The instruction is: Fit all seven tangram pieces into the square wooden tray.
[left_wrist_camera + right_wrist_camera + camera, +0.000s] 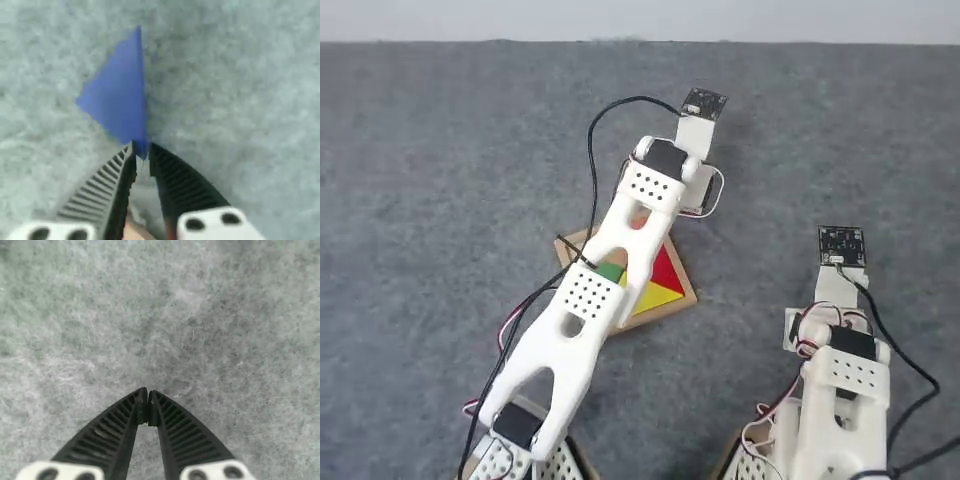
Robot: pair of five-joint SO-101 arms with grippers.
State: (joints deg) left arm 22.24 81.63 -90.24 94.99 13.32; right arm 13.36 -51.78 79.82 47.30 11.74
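Left hand (141,148) pinches blue triangle (117,95) corner; right hand (148,395) closed.

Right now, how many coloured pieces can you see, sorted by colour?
blue piece: 1
red piece: 1
yellow piece: 1
green piece: 1
orange piece: 1
Total: 5 visible; an arm hides part of the tray.
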